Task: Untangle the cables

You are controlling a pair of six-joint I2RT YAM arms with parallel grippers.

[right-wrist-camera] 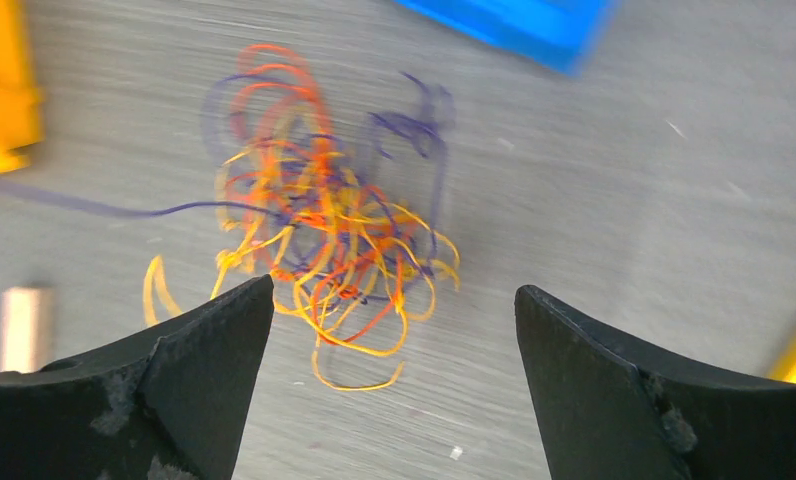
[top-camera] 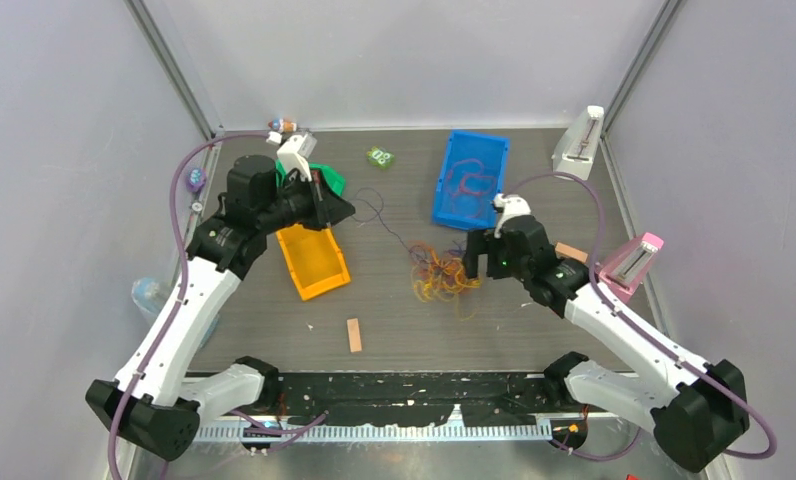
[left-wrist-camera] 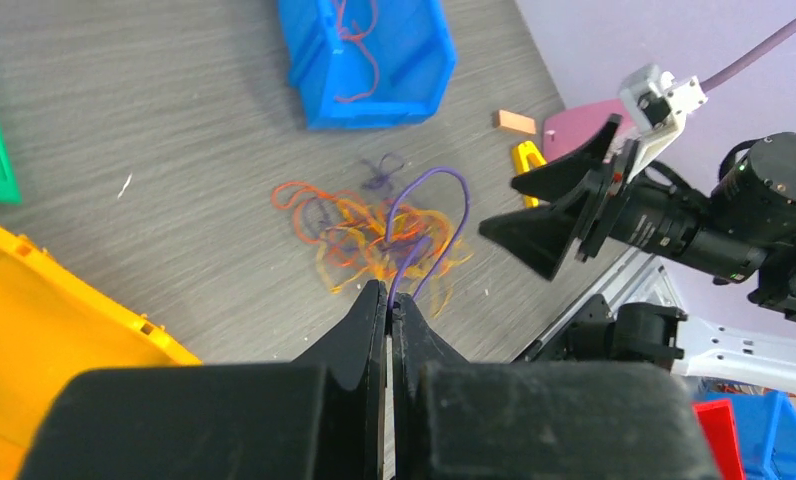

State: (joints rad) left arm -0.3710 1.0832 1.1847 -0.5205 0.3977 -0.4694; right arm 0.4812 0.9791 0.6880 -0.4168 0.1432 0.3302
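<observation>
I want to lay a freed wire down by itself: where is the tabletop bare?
Bare: the near strip between the tan block and the right arm; also between the orange bin and the cable tangle. Crowded around the tangle and blue bin.

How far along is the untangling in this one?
Done: some red cables lie in the blue bin. In hand: the left pincer is shut on a purple cable running from the tangle; the right pincer hangs open over it. Left: that tangle, mostly orange and yellow, lies knotted on the table.
</observation>
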